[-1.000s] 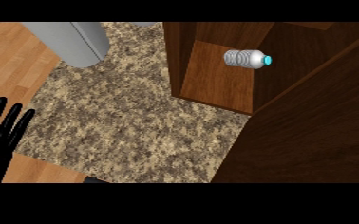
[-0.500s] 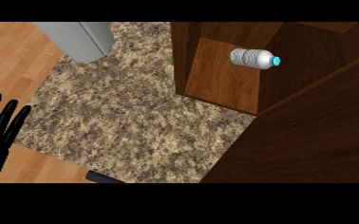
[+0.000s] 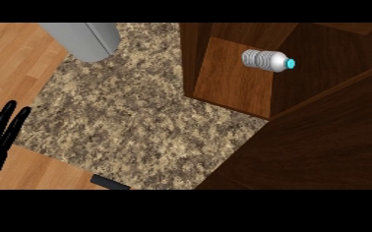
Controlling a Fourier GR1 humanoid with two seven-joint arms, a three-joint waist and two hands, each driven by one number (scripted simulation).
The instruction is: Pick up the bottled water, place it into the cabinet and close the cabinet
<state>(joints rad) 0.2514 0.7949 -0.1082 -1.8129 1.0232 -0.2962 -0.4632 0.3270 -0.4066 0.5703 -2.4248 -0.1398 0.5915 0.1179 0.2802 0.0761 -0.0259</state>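
Note:
The bottled water (image 3: 267,60), clear and ribbed with a light blue cap, lies on its side on the shelf inside the dark wooden cabinet (image 3: 229,81), cap pointing right. No hand touches it. The cabinet's door (image 3: 305,147) is a big dark panel across the lower right, and its edge runs slantwise just below the shelf. My left hand (image 3: 12,123) shows only as straight black fingers at the left edge, open and holding nothing, far from the bottle. My right hand is out of the picture.
A grey rounded container (image 3: 85,40) stands at the top left on the speckled granite counter (image 3: 138,118). Light wooden floor (image 3: 25,64) shows along the left. A small dark piece (image 3: 109,182) pokes in at the lower edge.
The cabinet and bottle have drifted slightly right in the picture. The door panel's edge now reaches further left across the counter. The left hand stays at the left edge.

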